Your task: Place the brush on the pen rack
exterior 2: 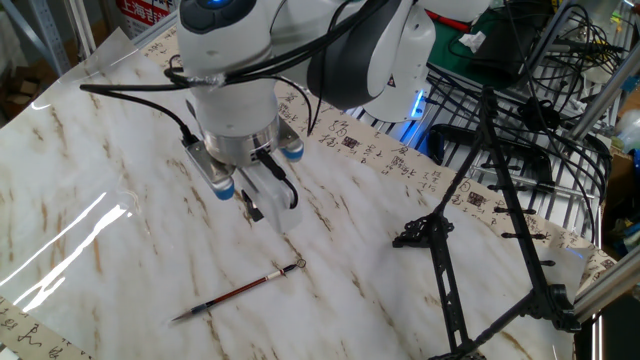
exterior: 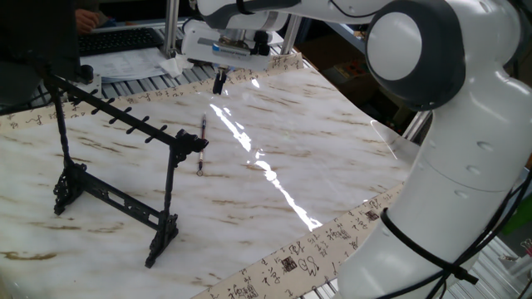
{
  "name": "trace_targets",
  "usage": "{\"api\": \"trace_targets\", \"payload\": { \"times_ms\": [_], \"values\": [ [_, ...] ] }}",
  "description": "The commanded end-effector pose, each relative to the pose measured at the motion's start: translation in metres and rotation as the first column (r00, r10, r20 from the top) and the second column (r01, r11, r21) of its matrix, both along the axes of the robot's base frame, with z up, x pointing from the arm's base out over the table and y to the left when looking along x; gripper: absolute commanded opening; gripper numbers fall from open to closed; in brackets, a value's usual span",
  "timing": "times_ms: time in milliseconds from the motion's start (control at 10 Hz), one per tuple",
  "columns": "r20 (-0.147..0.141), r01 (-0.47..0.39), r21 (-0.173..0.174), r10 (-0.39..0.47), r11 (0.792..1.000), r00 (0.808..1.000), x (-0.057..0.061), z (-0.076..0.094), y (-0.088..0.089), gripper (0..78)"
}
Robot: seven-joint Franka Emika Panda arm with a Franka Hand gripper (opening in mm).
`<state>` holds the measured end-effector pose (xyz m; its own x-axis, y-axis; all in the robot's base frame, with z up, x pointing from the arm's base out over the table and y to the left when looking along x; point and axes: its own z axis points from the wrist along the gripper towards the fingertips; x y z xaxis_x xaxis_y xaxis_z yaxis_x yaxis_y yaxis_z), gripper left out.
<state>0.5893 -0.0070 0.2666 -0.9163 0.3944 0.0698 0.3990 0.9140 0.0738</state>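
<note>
Still unladen, our gripper [exterior 2: 268,212] hangs above the table, jaws nearly together. Brush [exterior 2: 238,293] lies flat below it, well apart from rack [exterior: 116,170]. We should spread, descend mid-shaft, square across it.

Glossy marble-patterned table [exterior: 316,141]; matt black pen rack [exterior: 116,178].

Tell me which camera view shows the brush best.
The other fixed view: the brush lies unobstructed on the marble, its full length and end loop visible. In one fixed view it looks short and thin, beside the pen rack.
</note>
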Motion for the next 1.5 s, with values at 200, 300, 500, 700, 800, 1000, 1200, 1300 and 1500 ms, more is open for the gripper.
{"api": "trace_targets", "payload": {
  "times_ms": [200,300,500,700,800,1000,1200,1300,1500],
  "values": [
    [0.018,0.018,-0.007,-0.018,1.0,1.0,0.006,-0.002,-0.004,0.0],
    [0.02,0.016,-0.01,-0.016,1.0,1.0,0.008,-0.008,-0.007,0.0],
    [0.02,0.014,-0.021,-0.014,1.0,1.0,0.013,-0.023,-0.013,0.0],
    [0.018,0.037,-0.044,-0.036,0.998,0.999,0.02,-0.036,-0.01,0.0],
    [0.02,0.049,-0.052,-0.048,0.997,0.999,0.024,-0.044,-0.008,0.0],
    [0.024,0.052,-0.055,-0.051,0.997,0.998,0.027,-0.059,-0.003,0.0],
    [0.031,0.077,-0.062,-0.075,0.995,0.997,0.032,-0.082,0.004,0.0],
    [0.038,0.085,-0.076,-0.082,0.993,0.996,0.034,-0.09,0.007,0.0],
    [0.052,0.103,-0.084,-0.099,0.991,0.994,0.038,-0.107,0.009,0.0]
  ]
}}
